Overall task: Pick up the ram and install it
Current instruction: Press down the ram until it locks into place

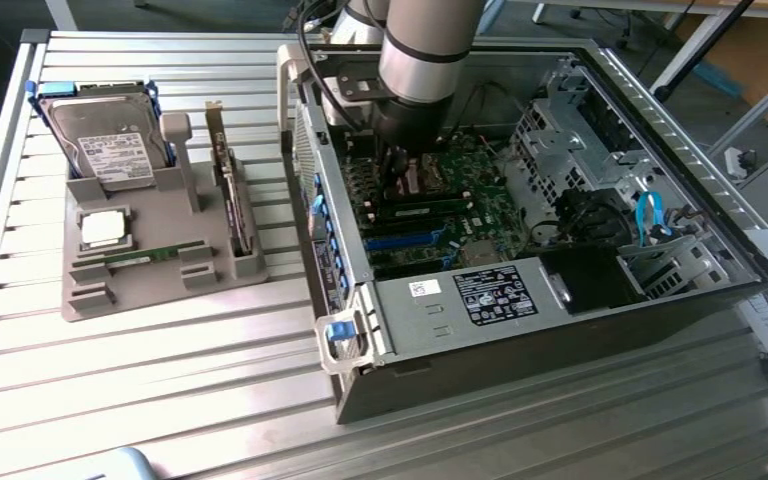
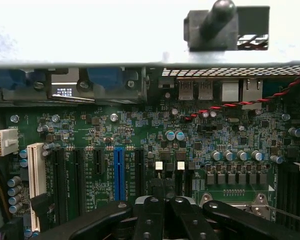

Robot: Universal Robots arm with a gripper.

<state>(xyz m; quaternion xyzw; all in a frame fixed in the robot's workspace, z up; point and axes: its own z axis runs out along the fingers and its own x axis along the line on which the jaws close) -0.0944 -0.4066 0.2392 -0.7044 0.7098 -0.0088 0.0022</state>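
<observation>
Arm reaching down into the open computer case, over the green motherboard.

The black jointed tool (image 2: 160,212) hangs inside the dark steel computer case (image 1: 518,340), low over the green motherboard (image 2: 140,130), likely so a stick can go straight down into a slot; its fingers look drawn together, but I cannot tell whether they pinch anything. One long, thin green ram stick (image 1: 147,256) stands on its long edge in the grey moulded plastic holder (image 1: 157,300), well to the exterior view's left of the case, on the ribbed aluminium surface (image 1: 144,400). The holder's cradles keep each part steady for picking: a silver hard drive (image 1: 107,150), a square silver processor chip (image 1: 101,228) and a dark upright expansion card (image 1: 231,200).
</observation>
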